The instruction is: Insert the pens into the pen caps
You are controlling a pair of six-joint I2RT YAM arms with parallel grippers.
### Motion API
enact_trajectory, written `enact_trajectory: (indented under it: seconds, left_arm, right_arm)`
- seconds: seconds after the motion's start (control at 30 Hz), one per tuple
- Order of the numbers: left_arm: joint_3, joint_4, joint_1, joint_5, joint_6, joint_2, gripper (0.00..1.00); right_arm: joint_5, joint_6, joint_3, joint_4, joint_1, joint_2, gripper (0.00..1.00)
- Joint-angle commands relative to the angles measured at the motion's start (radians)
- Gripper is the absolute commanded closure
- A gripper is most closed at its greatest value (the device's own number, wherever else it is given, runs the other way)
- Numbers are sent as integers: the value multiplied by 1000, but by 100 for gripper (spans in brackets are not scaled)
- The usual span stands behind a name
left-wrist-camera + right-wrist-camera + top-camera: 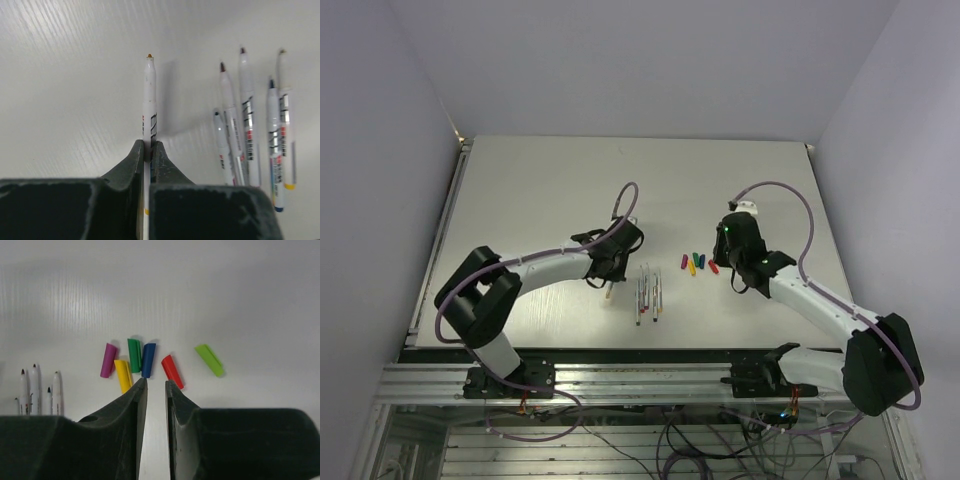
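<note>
Your left gripper (148, 150) is pinched shut on one orange-tipped pen (149, 100), its tip pointing away from the wrist. Five more pens (250, 130) lie side by side on the table (75, 100) beside it, all bare. Your right gripper (156, 385), jaws narrowly parted and empty, hovers just short of the loose caps: purple cap (108, 360), yellow cap (123, 375), dark green cap (134, 355), blue cap (148, 360), red cap (172, 371), light green cap (209, 360). Nothing is capped yet; I judge all six insertions are left.

Top external: looking down from high at the near side over the whole surface (550, 190). Wrist views: hovering low and close, facing forward, both sharing the pen row (248, 125).
</note>
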Motion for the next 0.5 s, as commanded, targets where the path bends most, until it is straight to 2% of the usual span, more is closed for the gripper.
enact_trajectory:
  seconds: [0.0,0.2,0.47]
  left_arm:
    - [61,-19,-6,34,17,-64,93]
    - [34,61,-6,95,18,-126,93]
    - [-44,169,-6,143,-5,-193,93]
  right_arm:
    - [-84,-46,-6,16,10,33,79]
    - [-147,-82,4,55,60,90,80]
    - [-131,-90,47,72,117,200,77]
